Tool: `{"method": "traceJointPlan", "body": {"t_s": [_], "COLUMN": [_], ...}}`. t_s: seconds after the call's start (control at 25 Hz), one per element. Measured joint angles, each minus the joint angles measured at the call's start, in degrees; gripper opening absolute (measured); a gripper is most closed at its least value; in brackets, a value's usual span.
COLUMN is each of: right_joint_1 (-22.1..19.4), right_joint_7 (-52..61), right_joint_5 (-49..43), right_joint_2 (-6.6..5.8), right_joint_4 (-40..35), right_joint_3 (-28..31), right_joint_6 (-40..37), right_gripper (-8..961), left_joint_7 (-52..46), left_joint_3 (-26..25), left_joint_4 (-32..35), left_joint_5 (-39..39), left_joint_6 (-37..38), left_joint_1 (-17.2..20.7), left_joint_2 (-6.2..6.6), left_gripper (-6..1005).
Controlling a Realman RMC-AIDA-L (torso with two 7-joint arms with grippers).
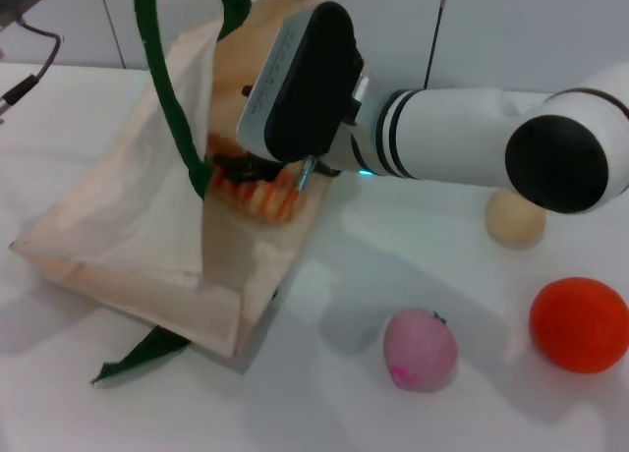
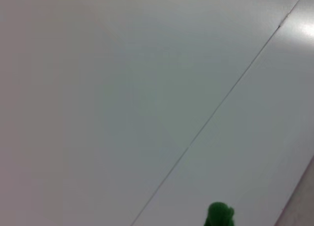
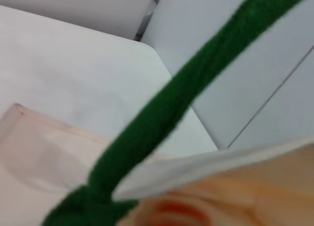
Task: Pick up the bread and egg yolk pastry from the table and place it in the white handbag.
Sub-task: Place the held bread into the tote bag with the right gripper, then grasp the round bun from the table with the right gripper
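The white handbag (image 1: 128, 236) lies on the table at the left, its mouth held open towards the right. One dark green strap handle (image 1: 167, 98) rises out of the top of the head view. My right gripper (image 1: 263, 182) reaches into the bag's mouth and is opening over the bread (image 1: 265, 198), whose orange and cream stripes show just under the gripper. The right wrist view shows the green strap (image 3: 162, 113), the bag's cloth edge (image 3: 196, 169) and a bit of the bread (image 3: 171, 211). The egg yolk pastry (image 1: 514, 221) sits on the table behind my right forearm. My left gripper is out of view.
A pink round fruit (image 1: 420, 349) and a bright orange ball (image 1: 580, 324) lie on the white table (image 1: 324, 393) at the front right. The second green strap (image 1: 138, 354) trails from under the bag. The left wrist view shows wall panels and a green scrap (image 2: 219, 216).
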Motion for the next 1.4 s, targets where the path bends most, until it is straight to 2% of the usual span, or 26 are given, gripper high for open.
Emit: {"method": "traceJointPlan", "body": {"t_s": [0.2,0.4,0.56,0.64,0.68,0.72,0.84,1.16,1.4], "right_joint_1": [-2.35,-5.44,-7.44,-8.53,-9.82,-9.82,-12.40,-21.00,-22.15], "right_joint_7": [-0.72,-3.89,-6.21,-7.05,-7.47,-7.47,-7.59,-12.46,-16.62], "right_joint_5": [-0.09,-0.12,-0.56,-1.86,-4.24,-4.24,-7.63,-9.49,-9.73], "right_joint_2": [-0.45,-0.62,-0.82,-0.95,-1.00,-1.00,-1.04,-0.85,-0.98], "right_joint_4": [-0.45,-0.71,1.07,2.54,3.90,3.90,4.34,-5.32,-3.27], "right_joint_3": [2.59,7.30,13.93,18.01,22.44,22.44,27.79,37.72,46.06], "right_joint_6": [0.05,1.39,3.71,5.67,8.05,8.05,11.86,24.71,31.15], "right_gripper": [867,896,895,895,895,894,894,892,891], "left_joint_7": [0.78,1.10,1.10,1.10,1.10,1.10,1.09,0.85,0.90], "left_joint_3": [-0.03,-0.03,-0.03,-0.03,-0.04,-0.03,-0.03,-0.69,-0.73], "left_joint_4": [-0.08,-0.18,-0.28,-0.28,-0.28,-0.28,-0.28,-0.26,-0.26], "left_joint_5": [-0.02,-0.02,-0.03,-0.03,-0.03,-0.02,-0.02,-0.02,-0.02], "left_joint_6": [1.79,2.49,2.92,3.15,3.24,3.29,3.38,3.74,3.84], "left_joint_1": [0.78,1.30,1.59,1.77,1.83,1.92,2.09,2.98,2.99], "left_joint_2": [0.06,0.31,0.69,0.69,0.70,0.71,0.82,1.38,1.42], "left_gripper": [129,129,129,129,129,129,129,129,129]}}
